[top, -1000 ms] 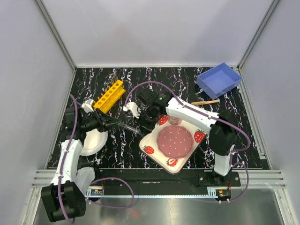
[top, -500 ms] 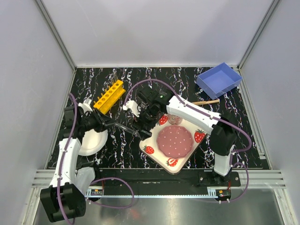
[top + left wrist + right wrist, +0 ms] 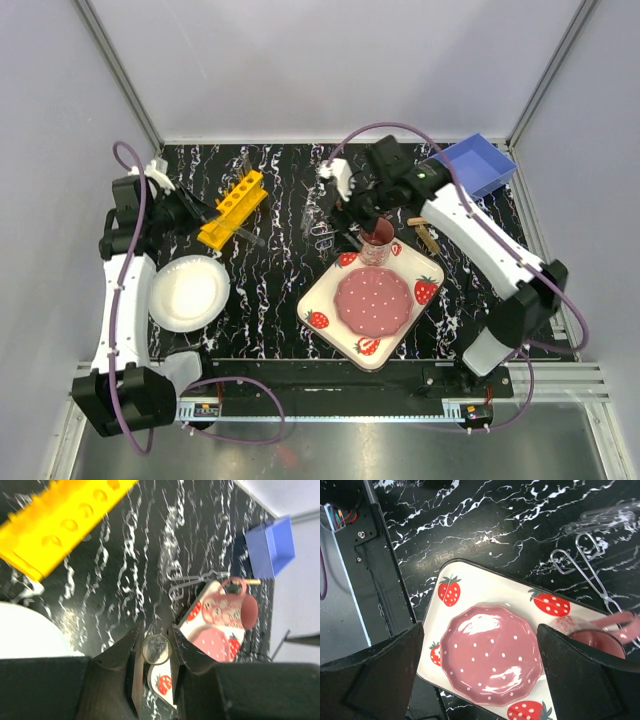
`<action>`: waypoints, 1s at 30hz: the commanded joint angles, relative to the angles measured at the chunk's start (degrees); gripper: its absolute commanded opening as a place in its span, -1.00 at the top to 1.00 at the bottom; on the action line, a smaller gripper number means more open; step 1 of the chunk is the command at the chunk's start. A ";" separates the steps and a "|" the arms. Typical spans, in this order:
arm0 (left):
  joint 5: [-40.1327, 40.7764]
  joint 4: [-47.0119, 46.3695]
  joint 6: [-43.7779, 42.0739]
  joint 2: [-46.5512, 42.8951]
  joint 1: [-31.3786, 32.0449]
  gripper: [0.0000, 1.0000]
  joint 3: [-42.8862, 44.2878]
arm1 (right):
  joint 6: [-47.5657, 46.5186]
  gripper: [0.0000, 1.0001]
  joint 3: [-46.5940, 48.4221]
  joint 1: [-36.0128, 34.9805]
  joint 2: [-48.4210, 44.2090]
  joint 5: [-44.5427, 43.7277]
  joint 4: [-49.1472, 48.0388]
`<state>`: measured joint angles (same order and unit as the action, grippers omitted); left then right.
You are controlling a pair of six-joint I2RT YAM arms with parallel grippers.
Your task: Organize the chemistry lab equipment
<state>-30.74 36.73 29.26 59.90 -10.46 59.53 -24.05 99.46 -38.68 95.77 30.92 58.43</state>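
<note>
Yellow rack in the upper left of the top view, lying slanted on the black marbled table, holes in a row. Right at its lower end, the left gripper, pinched tight on a thin clear tube. In the left wrist view, the round tube end squeezed between the two dark fingers. Half a second ago, down near the middle by the tray's left corner with that same tube; now up and left at the rack.

Below the rack, round white plate, same spot as before. Further right, more clear tubes flat on the table, with the small wire tongs just beside them, both apart from the rack.

Then the strawberry tray, pink dotted dish on it, pink mug at its top corner. Above the mug, the right gripper, fingers spread wide with nothing between them. Earlier lower and further left, over the tray's top-left corner.

Right of the mug, wooden stick, partly under the right arm. Blue box in the upper right corner.
</note>
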 commanded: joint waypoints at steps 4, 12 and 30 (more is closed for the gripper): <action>12.37 -0.61 -5.44 10.93 0.09 0.78 16.12 | 1.20 -0.99 -9.01 4.57 -10.33 8.54 -6.39; 19.49 0.18 -7.46 22.62 2.11 0.78 29.49 | 2.43 -0.99 -10.43 7.56 -11.83 11.70 -7.63; 26.08 3.00 -10.27 37.83 6.33 0.78 44.62 | 3.31 -0.99 -12.80 10.37 -13.32 14.35 -9.48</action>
<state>-7.29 40.62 20.64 97.36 -4.73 100.90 -21.37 86.41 -29.06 84.38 42.85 51.48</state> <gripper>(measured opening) 0.249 0.994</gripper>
